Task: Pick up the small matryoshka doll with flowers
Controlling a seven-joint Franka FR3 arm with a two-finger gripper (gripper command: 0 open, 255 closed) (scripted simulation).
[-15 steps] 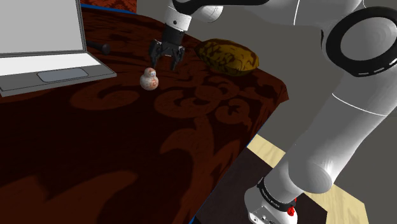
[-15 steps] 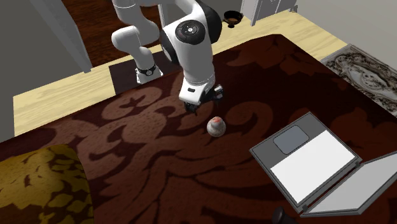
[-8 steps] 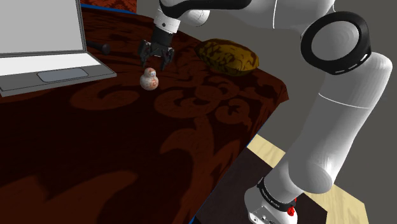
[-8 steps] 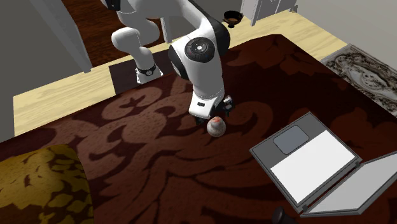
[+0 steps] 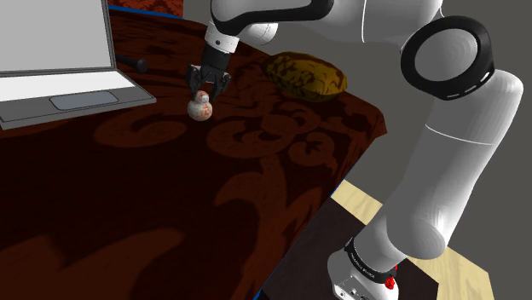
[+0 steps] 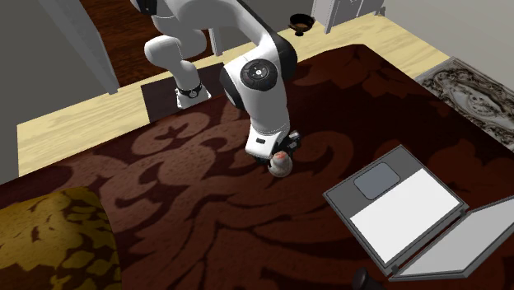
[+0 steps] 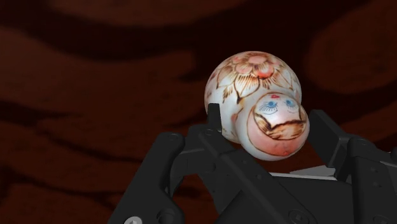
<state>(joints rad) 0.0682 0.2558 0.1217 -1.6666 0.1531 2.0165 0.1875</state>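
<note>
The black two-finger tool (image 7: 264, 116) was released, with its fingers (image 7: 210, 137) standing apart. The small round white doll with orange and brown flowers painted on it (image 7: 254, 95) sat between them. Its pink face with blue eyes was turned toward the hand. The fingers were on either side of the doll's head and did not squeeze it.

From the shoulder view, the tool (image 5: 207, 88) pointed down right over the doll (image 5: 200, 107). The doll stood upright on the worktop with a dark red swirly cover (image 5: 213, 196). The white arm reached over to it from the stand at the lower right.

An open grey laptop (image 5: 51, 68) lay to the shoulder view's left of the doll, a little apart from it. A small black thing (image 5: 136, 63) lay just behind the laptop. A yellow-brown patterned cushion (image 5: 305, 77) lay to the right of the tool, near the worktop's far edge.

From the second exterior view, the tool (image 6: 286, 152) sat on top of the doll (image 6: 281, 165) in the middle of the worktop (image 6: 206, 214). The laptop (image 6: 412, 214) was lower right, and the cushion (image 6: 49, 239) was lower left. A light wood floor (image 6: 82, 123) lay past the worktop.
</note>
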